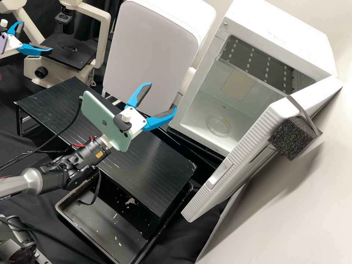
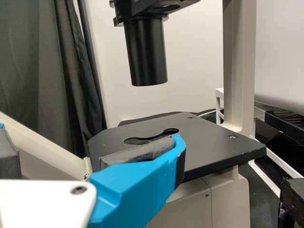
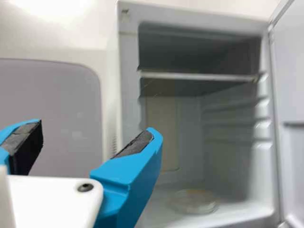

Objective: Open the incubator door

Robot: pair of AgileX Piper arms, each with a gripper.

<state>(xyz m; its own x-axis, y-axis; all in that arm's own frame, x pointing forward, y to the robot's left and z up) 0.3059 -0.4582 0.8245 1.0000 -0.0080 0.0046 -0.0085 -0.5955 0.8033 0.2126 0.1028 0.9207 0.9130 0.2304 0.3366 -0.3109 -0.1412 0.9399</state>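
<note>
The white incubator (image 1: 282,33) stands at the right of the high view, with its door (image 1: 278,110) swung wide open, so the shelf (image 1: 256,63) and the pale cavity inside can be seen. Beside it is a white box (image 1: 150,51) with a rounded grey front. Nearer the camera spreads a black slatted platform (image 1: 157,172), partly over a black tray (image 1: 106,220), and a cream microscope (image 1: 104,40) stands at the upper left. The right arm (image 1: 55,179) slants in from the left edge of the high view, its wrist over the platform and its front end angled up towards the gap between box and incubator. The right pincer (image 1: 163,96) is open, its two blue fingers spread with nothing between them, in front of the box and near the incubator opening, well apart from the door. The left pincer (image 1: 36,36) is open too, at the upper left edge by the microscope; in the left wrist view one finger (image 2: 137,185) is in front of the stage (image 2: 209,142). A pale green phone (image 1: 102,117) sits on the right arm's wrist, a black foam block (image 1: 293,137) is at the door, and a small clear dish (image 1: 219,125) rests on the incubator floor.
</note>
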